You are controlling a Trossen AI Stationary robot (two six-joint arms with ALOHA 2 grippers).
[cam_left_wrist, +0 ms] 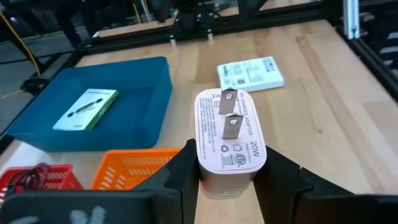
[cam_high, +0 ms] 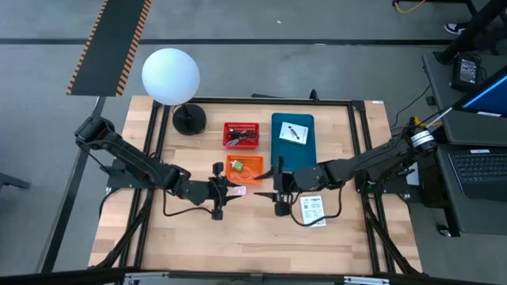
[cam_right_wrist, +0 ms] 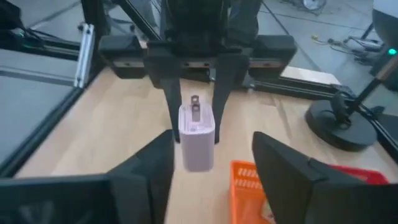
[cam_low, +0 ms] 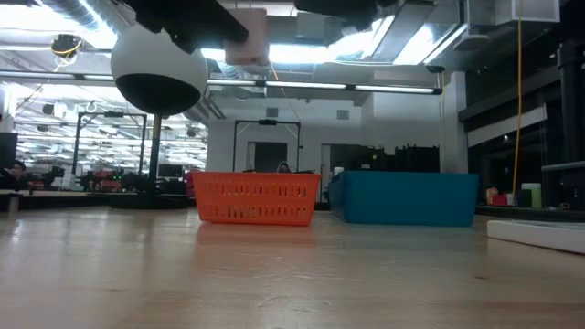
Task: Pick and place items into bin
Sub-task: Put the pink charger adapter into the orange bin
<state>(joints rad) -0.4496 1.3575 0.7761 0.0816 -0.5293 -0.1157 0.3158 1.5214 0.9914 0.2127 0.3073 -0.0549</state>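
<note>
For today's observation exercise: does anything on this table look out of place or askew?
One white packet lies loose on the bare wood by the right gripper, outside the blue bin that holds its twin. The left gripper holds a pink charger.

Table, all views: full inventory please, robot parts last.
White plug charger: 1, clamped in left gripper, prongs up.
Blue plastic bin: 1, table back right; holds one white printed packet.
White printed packet on bare wood: 1, front right.
Orange mesh basket: 1, centre.
Red mesh basket: 1, behind orange, holds cords.
White globe lamp: 1, back left.
Left gripper: shut on charger, centre.
Right gripper: open, facing it.
</note>
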